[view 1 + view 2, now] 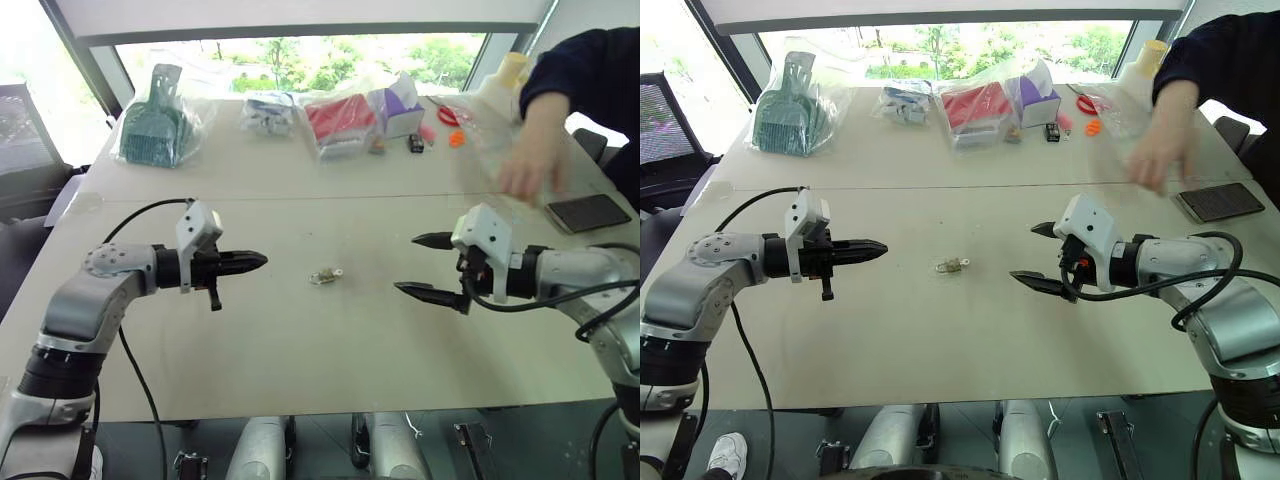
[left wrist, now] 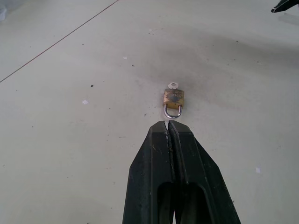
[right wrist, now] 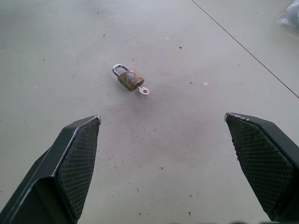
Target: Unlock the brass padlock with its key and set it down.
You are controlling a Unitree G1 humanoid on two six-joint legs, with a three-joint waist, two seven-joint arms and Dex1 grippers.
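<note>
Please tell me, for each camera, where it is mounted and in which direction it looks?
Left eye and right eye views: on the head, looking forward and down at the table; both arms show.
Left wrist view: along the shut left end effector toward the brass padlock.
Right wrist view: between the open right end effector fingers toward the same padlock with its key.
Shared: all views show the padlock lying on the table.
</note>
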